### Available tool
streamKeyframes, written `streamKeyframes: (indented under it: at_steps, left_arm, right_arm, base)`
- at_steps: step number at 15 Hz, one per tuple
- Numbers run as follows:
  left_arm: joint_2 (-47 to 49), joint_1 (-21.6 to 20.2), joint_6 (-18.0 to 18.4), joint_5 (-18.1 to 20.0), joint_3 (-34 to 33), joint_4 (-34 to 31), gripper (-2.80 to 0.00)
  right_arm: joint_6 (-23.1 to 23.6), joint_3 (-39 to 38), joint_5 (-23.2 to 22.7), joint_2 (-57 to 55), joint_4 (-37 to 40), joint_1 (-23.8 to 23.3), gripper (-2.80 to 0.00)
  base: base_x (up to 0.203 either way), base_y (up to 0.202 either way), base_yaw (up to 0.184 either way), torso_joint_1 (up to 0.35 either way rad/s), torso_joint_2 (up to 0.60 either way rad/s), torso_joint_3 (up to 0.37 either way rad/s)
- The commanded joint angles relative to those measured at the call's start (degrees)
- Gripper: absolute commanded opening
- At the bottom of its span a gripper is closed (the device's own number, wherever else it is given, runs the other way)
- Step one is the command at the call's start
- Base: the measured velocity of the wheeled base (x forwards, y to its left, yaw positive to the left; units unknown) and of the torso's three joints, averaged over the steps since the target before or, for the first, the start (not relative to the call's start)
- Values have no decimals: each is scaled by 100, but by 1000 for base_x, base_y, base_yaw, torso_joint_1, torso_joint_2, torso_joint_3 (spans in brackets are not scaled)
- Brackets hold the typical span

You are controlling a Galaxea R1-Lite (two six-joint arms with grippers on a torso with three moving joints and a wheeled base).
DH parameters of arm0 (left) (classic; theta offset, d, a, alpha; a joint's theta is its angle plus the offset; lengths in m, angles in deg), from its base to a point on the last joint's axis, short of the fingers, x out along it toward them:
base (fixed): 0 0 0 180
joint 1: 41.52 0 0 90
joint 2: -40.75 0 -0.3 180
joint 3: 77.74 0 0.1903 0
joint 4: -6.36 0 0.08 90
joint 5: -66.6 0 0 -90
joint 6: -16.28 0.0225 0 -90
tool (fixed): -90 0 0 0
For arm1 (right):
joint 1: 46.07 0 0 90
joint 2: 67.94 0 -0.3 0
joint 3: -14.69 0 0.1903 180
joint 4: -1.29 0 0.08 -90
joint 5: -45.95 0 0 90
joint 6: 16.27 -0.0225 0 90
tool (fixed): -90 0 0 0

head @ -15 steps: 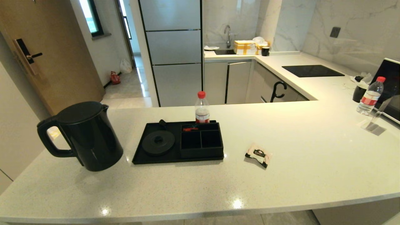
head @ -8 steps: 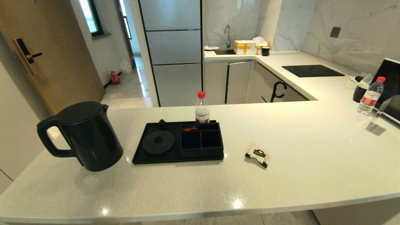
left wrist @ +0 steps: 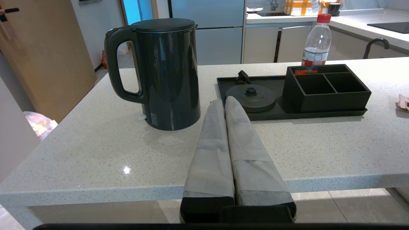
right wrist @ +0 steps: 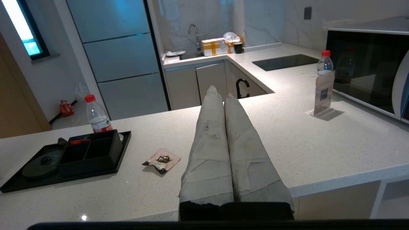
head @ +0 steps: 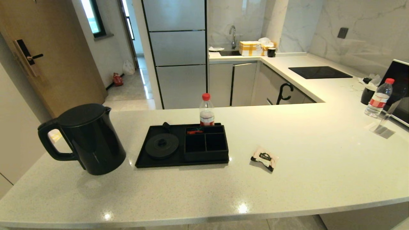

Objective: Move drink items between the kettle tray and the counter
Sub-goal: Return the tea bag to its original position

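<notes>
The wide pale speckled stone counter [head: 287, 191] fills the lower frame, with the tall matte-black kettle [head: 88, 139] at left beside the flat black plastic kettle tray [head: 143, 161], apparently waiting to go onto its bare round base disc [head: 162, 146]. The small whitish-pink sachet [head: 264, 158] lies right of centre, apart from the tray. The left gripper [left wrist: 224, 101] and right gripper [right wrist: 219, 92] both hold nothing, fingers pressed together, seemingly parked short of the counter's near edge.

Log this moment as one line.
kettle on counter | sachet on counter | tray disc bare | left fingers shut | right fingers shut
</notes>
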Motion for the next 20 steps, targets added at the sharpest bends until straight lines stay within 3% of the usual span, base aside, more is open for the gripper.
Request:
streamKeyframes:
  at_steps: [1, 20]
  left_arm:
    - [2, -2, 1, 2, -229, 7, -280]
    - [2, -2, 1, 2, -229, 7, -280]
  right_arm:
    - [-2, -1, 3, -16, 10, 0, -280]
    - [-2, -1, 3, -16, 10, 0, -280]
  base:
    - [0, 0, 0, 0, 0, 0]
    - [0, 0, 0, 0, 0, 0]
